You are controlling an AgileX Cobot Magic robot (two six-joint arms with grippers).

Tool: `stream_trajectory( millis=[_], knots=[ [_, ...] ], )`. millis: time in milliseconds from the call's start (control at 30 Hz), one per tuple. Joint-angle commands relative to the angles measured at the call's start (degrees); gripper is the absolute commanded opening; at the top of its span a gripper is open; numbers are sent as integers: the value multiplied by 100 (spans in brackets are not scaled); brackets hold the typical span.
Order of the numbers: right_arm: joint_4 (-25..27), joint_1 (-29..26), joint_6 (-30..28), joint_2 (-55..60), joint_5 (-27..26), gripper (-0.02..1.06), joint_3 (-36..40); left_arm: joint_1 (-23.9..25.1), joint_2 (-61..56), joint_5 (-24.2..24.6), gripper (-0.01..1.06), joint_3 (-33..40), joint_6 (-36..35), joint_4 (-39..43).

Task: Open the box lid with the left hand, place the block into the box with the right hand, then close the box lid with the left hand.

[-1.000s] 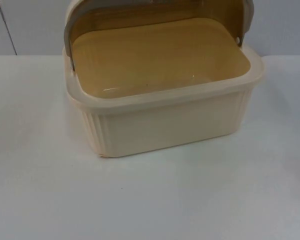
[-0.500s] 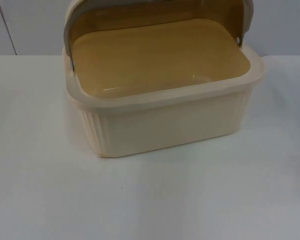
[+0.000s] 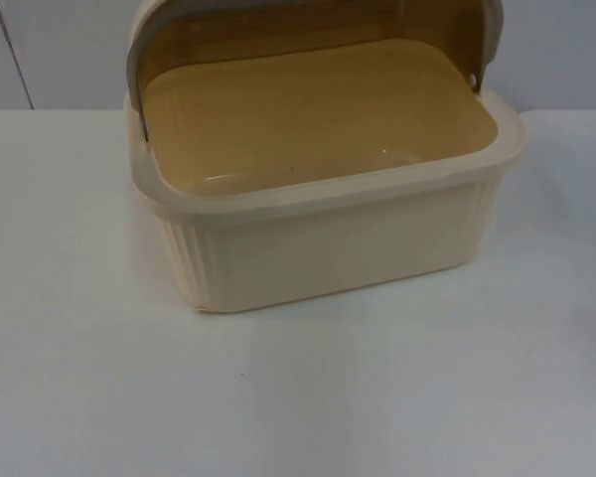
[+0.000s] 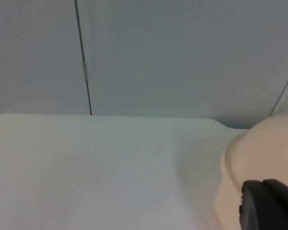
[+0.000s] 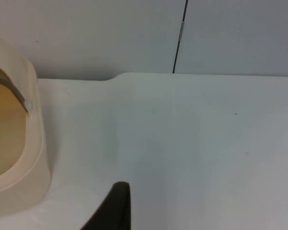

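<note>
A cream ribbed box [image 3: 328,248] stands at the back middle of the white table. Its cream lid [image 3: 308,22] with a grey rim is swung up and back, so the box is open. The tan floor [image 3: 308,119] inside lies bare. My left gripper [image 4: 269,206] hovers low beside a rounded cream corner of the box [image 4: 259,153], on the box's left side. My right gripper [image 5: 116,207] sits low over the table to the right of the box [image 5: 31,158], a short gap away from its rim.
The grey partition wall [image 3: 60,50] rises right behind the box, with a dark seam [image 4: 84,72] in it. White table top [image 3: 298,397] stretches in front of the box and to both sides.
</note>
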Motion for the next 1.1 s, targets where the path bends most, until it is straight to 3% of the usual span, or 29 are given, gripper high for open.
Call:
stream_trajectory(
  millis=[0, 100, 133, 200, 267, 300, 333, 367, 767, 867, 900, 1033, 1067],
  knots=[
    [15, -27, -30, -17, 2, 105, -23, 14, -44, -25, 4, -36, 19, 49],
    [15, -27, -30, -17, 2, 105, -23, 14, -44, 23, 22, -36, 19, 39],
    [15, -27, -30, -17, 2, 105, -23, 14, -44, 23, 22, -36, 19, 39],
    [15, -27, -30, -17, 2, 105, -23, -35, -44, 140, 43, -36, 19, 37],
    [14, -27, -30, -17, -8, 105, -23, -146, -44, 178, 80, -25, 19, 63],
    [14, -27, -30, -17, -8, 105, -23, -146, -44, 178, 80, -25, 19, 63],
    [14, -27, -30, -17, -8, 105, -23, -209, -44, 192, 97, -25, 94, 106],
    [14, -27, -30, -17, -8, 105, -23, -277, -44, 202, 105, -25, 176, 121],
    [-21, -27, -30, -6, 44, 105, -23, -338, -44, -1, 105, -72, 204, -180],
    [-24, -27, -30, 134, -59, 105, -23, -338, 15, 615, 105, -555, 165, -155],
    [-24, -27, -30, 134, -59, 105, -23, -338, 15, 615, 105, -555, 165, -155],
    [96, -27, -30, 476, -59, 105, -23, -338, 370, 1692, 105, -1568, 165, -70],
    [115, -27, -30, 553, -59, 105, -23, -338, 410, 1752, 105, -1663, 162, -70]
  ],
)
